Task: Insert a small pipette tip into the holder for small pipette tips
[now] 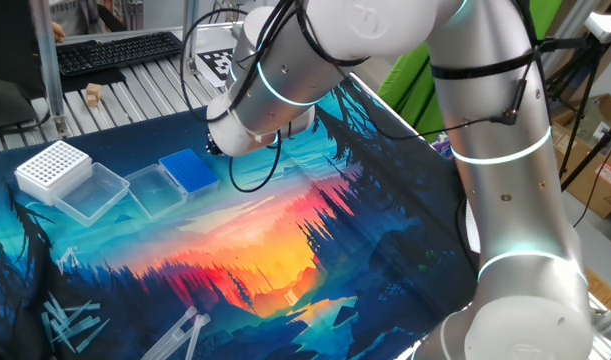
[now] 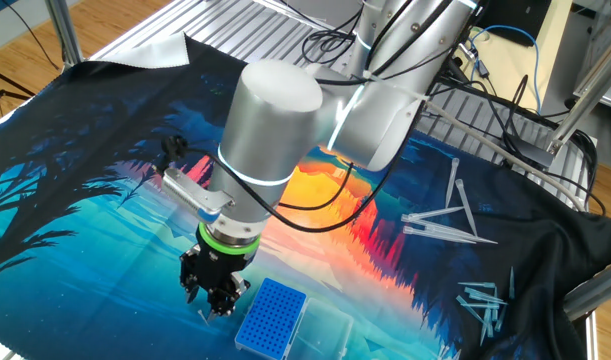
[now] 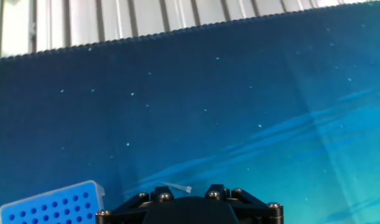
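The gripper [image 2: 217, 292] hangs low over the worktop [image 2: 95, 230], just beside the far-right edge of the blue tip rack [image 2: 272, 316]. In the hand view a thin, pale tip [image 3: 176, 187] shows just above the black gripper body, lying across the cloth or held at the fingers; I cannot tell which, nor whether the jaws stand apart or together (the fingertips are visible but hard to read). In the other fixed view a small pale sliver appears beside the gripper's lower left, too small to identify.

Judgement on handling: the tip looks very light, thin-walled and smooth, so it would slip or tilt easily and could crush under a hard squeeze. The wider collar end seems the sound place to hold it, leaving the narrow end free to enter a hole. The rack's holes are fine and close-set, so alignment will be exacting.

Surroundings: clear plastic trays [image 1: 120, 190] adjoin the rack, with a white box [image 1: 53, 166] of larger holes beyond. Long loose tips [image 2: 447, 222] lie close together on the near side. A keyboard [image 1: 120, 50] sits off the cloth. Nothing stands between gripper and rack.
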You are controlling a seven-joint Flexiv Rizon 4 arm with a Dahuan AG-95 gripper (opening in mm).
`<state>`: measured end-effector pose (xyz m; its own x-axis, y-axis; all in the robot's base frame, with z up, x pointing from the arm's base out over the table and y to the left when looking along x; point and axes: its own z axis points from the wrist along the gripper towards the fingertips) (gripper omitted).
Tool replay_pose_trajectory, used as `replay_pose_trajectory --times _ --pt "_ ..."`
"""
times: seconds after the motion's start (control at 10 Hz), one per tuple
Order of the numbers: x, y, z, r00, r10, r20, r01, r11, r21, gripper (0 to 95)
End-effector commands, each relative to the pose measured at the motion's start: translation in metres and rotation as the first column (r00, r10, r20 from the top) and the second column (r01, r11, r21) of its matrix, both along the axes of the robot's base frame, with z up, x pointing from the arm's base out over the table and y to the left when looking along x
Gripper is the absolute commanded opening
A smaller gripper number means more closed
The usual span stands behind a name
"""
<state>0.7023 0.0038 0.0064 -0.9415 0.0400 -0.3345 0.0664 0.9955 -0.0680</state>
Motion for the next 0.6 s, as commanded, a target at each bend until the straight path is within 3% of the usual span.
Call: replay_pose_trajectory --times 0.1,0.4,0.6 --pt "-0.0019 0.0000 0.0016 0.999 0.036 -0.028 -0.037 0.999 -0.014 38.0" --pt "-0.0019 -0.0001 0.0018 0.990 0.105 -0.092 -0.108 0.994 -0.022 38.0" --pt "-0.0019 -0.0001 0.0019 0.980 0.157 -0.119 -0.162 0.986 -0.034 38.0"
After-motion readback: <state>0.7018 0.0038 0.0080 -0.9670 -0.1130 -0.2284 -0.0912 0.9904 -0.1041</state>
